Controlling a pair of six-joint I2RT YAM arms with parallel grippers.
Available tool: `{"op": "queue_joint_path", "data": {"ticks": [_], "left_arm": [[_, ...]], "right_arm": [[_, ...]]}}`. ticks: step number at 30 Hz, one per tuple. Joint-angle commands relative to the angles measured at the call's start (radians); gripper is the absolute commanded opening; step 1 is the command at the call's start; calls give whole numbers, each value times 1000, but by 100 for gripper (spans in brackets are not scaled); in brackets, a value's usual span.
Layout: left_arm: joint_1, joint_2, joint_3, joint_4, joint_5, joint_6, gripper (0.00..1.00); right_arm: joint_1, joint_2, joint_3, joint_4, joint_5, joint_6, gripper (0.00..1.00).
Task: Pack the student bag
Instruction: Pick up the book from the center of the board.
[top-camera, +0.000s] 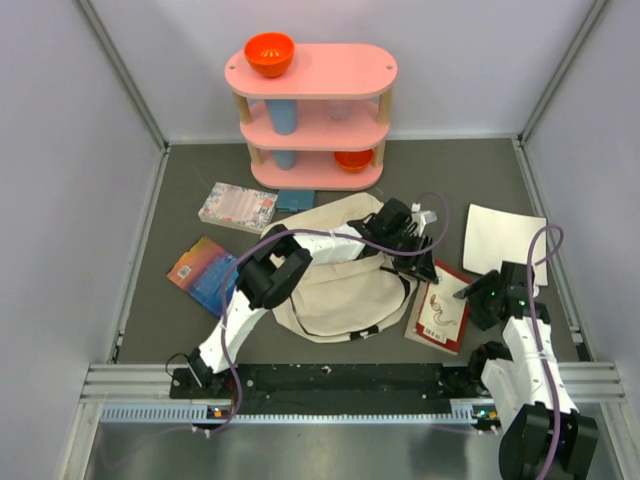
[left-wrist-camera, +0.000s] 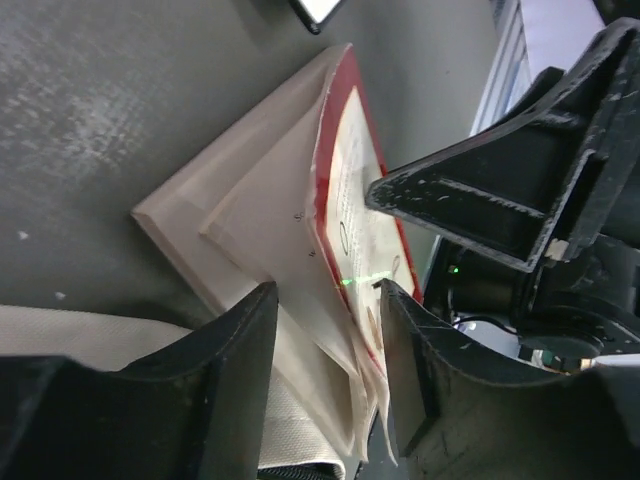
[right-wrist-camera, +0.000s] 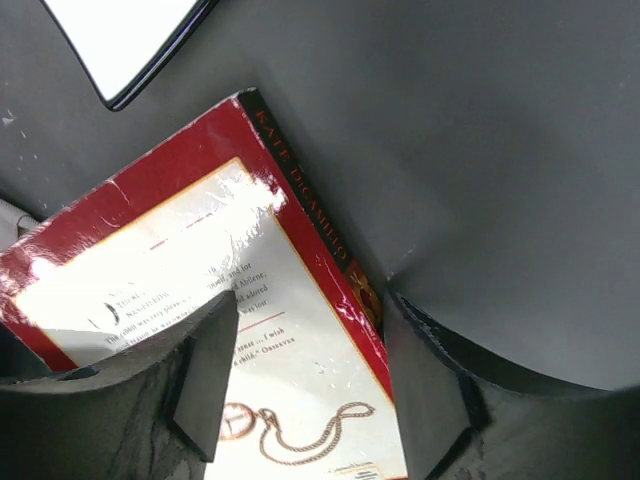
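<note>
here, one student bag (top-camera: 335, 292), one red book (top-camera: 440, 312) — left claw (left-wrist-camera: 328, 292), right claw (right-wrist-camera: 312, 302) agape astride it

Top view: bright, even light from overhead; soft shadows beneath the pink shelf (top-camera: 330, 70); sharp, walls lean at the edges.
Right wrist view: white glare blanks part of the red book (right-wrist-camera: 250, 300) cover; right claw (right-wrist-camera: 312, 375) blurred.
Left wrist view: dimmer; left claw (left-wrist-camera: 325, 340) dark, soft-focus; surface (left-wrist-camera: 120, 100) mottled with sheen.
</note>
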Motion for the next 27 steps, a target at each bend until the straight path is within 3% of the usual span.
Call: {"op": "queue_joint_path", "data": {"ticks": [1,3,8,10,17,27], "left_arm": [[-24,-29,4,126,93,-69,48],[-26,-29,13,135,101,-78,32],[-21,-26,28,120,91,-78,25],[-15,-27,30,109,88,-78,1],[14,-118,21,132,85,-61,0],[106,-407,-57,163,84,-12,0]], "right_arm": [[-2,-7,-15,68,-78,11,57],[-2,-10,-19,69,-86,12,55],[-2,-31,-27,69,-81,15,55],[-1,-35,-26,66,-80,15,56],[-2,-90,81,19,-72,-14,87],[-2,-117,304,-6,-248,-106,94]]}}
